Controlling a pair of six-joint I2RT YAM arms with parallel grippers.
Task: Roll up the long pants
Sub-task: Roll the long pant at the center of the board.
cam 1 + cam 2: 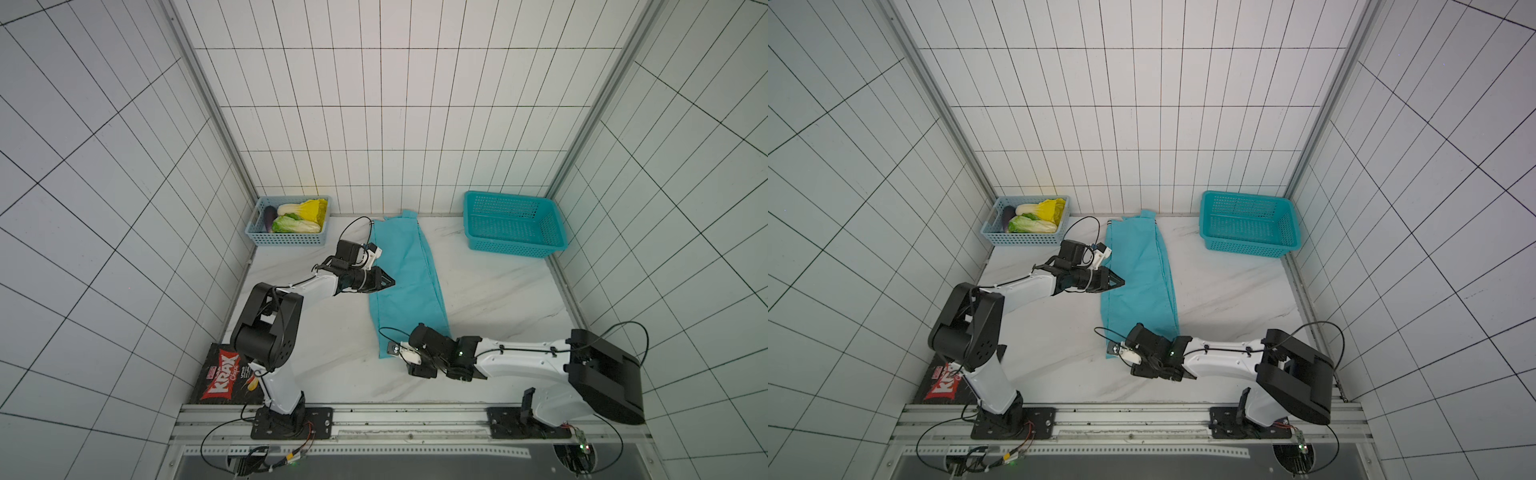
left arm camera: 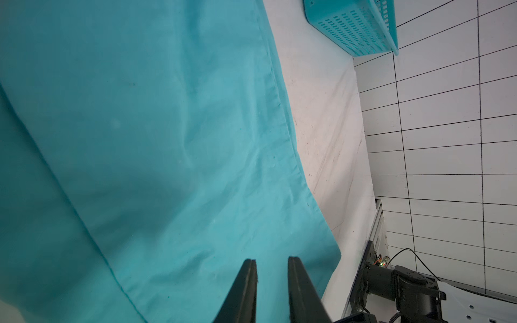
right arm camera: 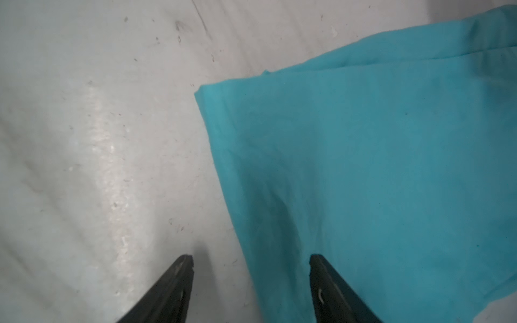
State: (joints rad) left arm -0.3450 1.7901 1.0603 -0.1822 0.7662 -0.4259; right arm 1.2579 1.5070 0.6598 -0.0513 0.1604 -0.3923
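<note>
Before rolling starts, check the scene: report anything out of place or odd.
The long pants lie slightly slanted, their far end seeming to ride up the back wall. A chips bag lies beside the left arm, partly hidden by it. Nothing looks spilled or damaged.

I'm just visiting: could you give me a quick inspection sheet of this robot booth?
Surface: white marbled table, scuffed.
Job's things: long pants lying flat, not rolled.
Clutter: pale basket of vegetables; empty teal basket; chips bag beside left arm's base.
Pincers: left pincer slightly open over the pants; right pincer open at their near corner.
Cables: black loops at both wrists.
Surroundings: white tiled walls.
</note>
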